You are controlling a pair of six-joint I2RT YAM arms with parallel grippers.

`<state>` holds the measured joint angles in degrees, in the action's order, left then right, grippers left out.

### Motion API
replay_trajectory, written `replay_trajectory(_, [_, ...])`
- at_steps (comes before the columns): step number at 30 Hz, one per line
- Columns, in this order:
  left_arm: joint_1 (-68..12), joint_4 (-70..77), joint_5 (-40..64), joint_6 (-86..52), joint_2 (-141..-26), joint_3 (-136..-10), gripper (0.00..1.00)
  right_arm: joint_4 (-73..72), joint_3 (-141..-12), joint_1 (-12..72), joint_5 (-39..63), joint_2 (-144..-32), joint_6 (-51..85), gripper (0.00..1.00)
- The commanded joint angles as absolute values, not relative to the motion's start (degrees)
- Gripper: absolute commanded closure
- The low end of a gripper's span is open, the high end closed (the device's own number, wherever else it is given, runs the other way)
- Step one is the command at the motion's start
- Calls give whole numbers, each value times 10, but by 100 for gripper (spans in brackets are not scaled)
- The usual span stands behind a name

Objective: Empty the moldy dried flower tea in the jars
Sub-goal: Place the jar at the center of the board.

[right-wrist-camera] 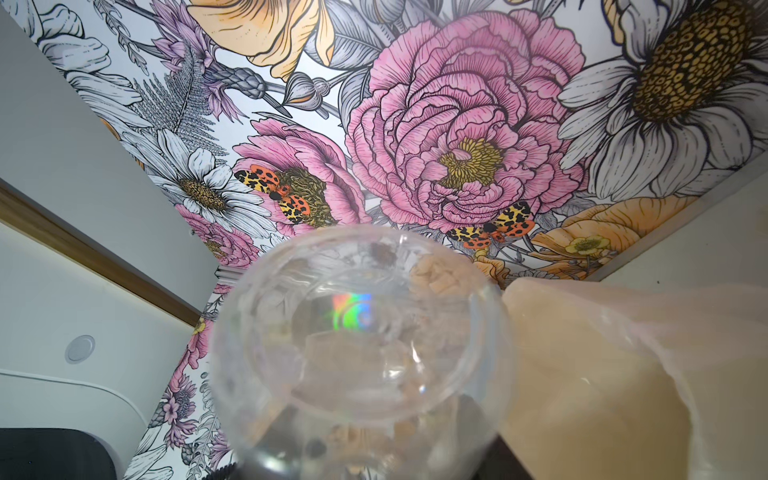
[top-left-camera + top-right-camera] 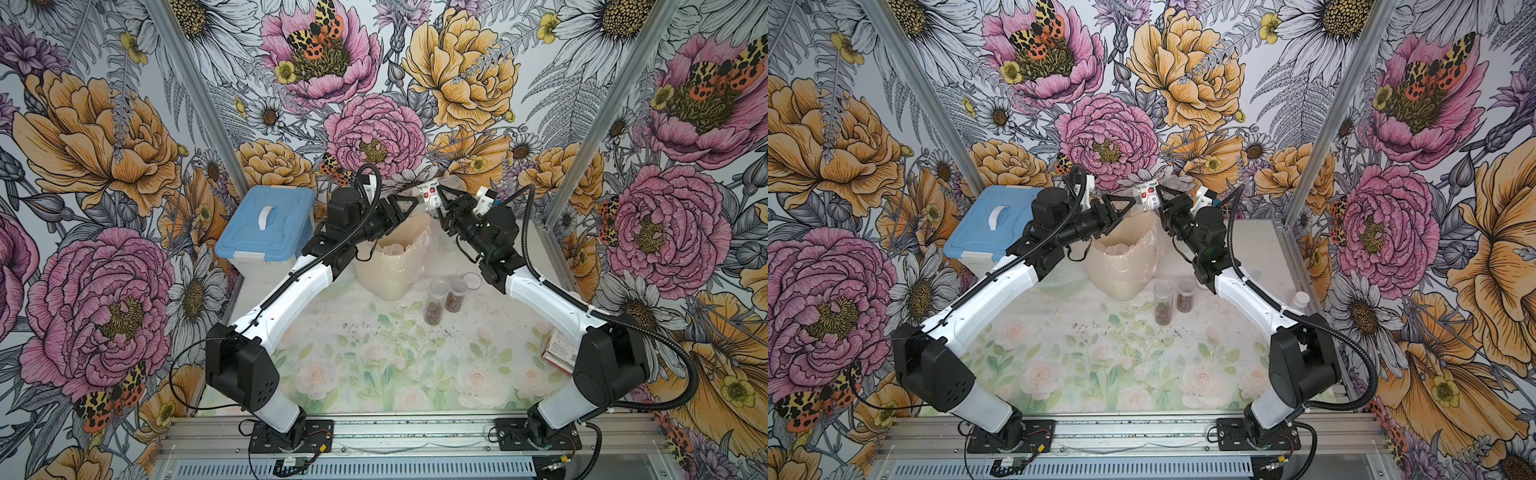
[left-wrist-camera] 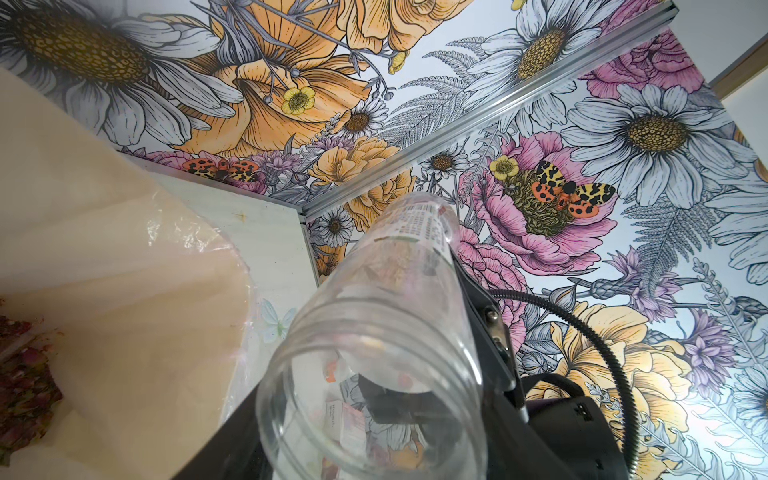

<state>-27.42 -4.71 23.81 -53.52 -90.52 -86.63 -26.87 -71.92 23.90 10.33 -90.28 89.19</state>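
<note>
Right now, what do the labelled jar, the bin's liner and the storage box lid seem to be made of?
The labelled jar looks like clear rigid plastic, glossy: see-through wall, moulded rings at the mouth. The liner is probably thin plastic film: it crinkles and glints. The box lid seems moulded blue plastic, smooth, slightly matte.

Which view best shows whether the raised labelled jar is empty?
Left wrist: it looks into the labelled jar through its open mouth, and it looks nearly empty. Both top views show only its small labelled side; the right wrist shows just its clear base, blurred.
</note>
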Motion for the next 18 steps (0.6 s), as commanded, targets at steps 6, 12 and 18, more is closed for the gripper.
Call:
replay_trajectory(6, [-284, -103, 222, -476, -900, -894, 70, -284, -691, 231, 104, -846, 846, 29])
replay_trajectory(12, [-302, -187, 206, -395, -907, -936, 71, -180, -666, 210, 94, -768, 711, 18])
replay_trajectory(18, [-314, -285, 193, -309, -916, -975, 72, 32, -676, 188, 68, -685, 454, 17])
